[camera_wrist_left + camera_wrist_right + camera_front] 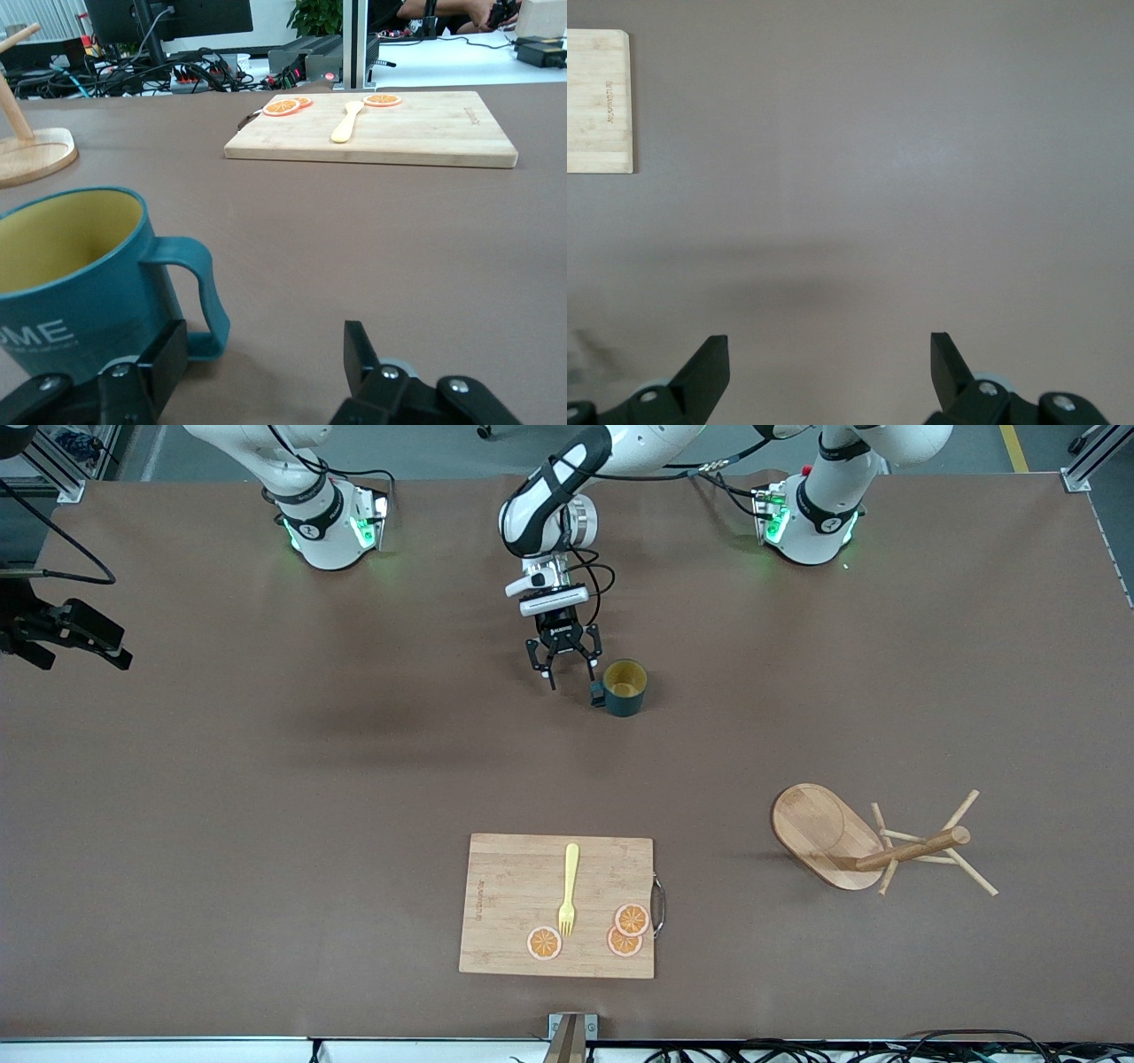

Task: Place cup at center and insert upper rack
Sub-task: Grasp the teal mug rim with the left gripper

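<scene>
In the front view, the left arm reaches from its base to the middle of the counter (266, 779), toward the robots' edge. Its left tool (569, 680) hangs low with its fingers spread apart, and it holds nothing. The cup (625, 687) stands upright on the counter just beside this tool, with its handle turned toward the tool; one finger is next to the handle. The rack (873, 843) stands upright near the front camera's edge, toward the left arm's end, with its oval base flat on the counter and its pegs pointing out. The board (558, 905) lies flat near the middle of the front camera's edge. A fork (568, 890) and three orange slices (624, 930) lie on it.

In the left wrist view, the cup (84, 283) is close to the left tool (266, 367), and its handle lies between the two open fingers (168, 354). The board (381, 130) is well apart from it.

In the right wrist view, the right tool (829, 365) hangs over bare counter (877, 177) with its fingers wide apart and empty. One end of the board (598, 99) is visible.
</scene>
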